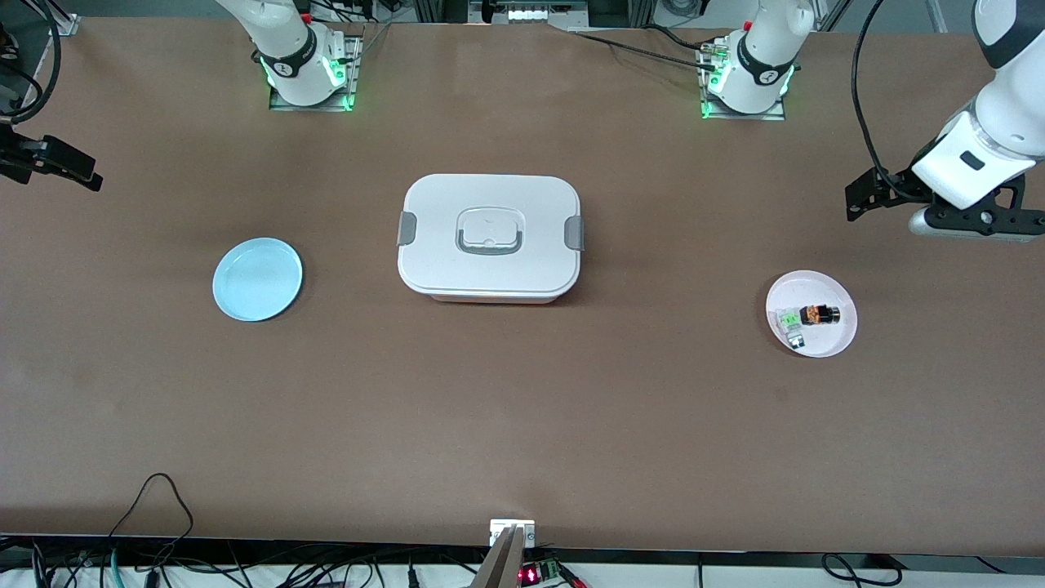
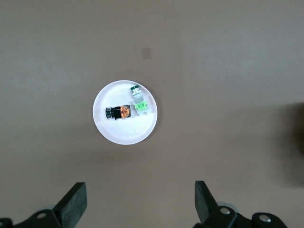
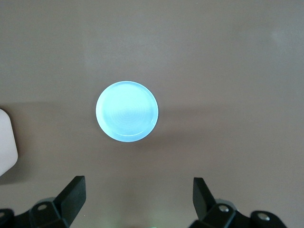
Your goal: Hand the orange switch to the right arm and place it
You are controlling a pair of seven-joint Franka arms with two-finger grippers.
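The orange switch (image 1: 819, 314) (image 2: 118, 112), a stubby black part with an orange face, lies on its side on the small pink plate (image 1: 834, 287) (image 2: 124, 134) toward the left arm's end of the table. It touches a pale part with a green top (image 1: 790, 323) (image 2: 139, 102). My left gripper (image 1: 976, 214) (image 2: 140, 194) hangs high over the bare table beside that plate, open and holding nothing. My right gripper (image 1: 49, 161) (image 3: 138, 187) hangs open over the table at the right arm's end, with the light blue plate (image 1: 257, 279) (image 3: 127, 111) below it, bare.
A white lidded box (image 1: 490, 237) (image 3: 5, 142) with grey side clips and a handle recess stands mid-table between the two plates. Cables run along the table edge nearest the front camera. Brown tabletop surrounds both plates.
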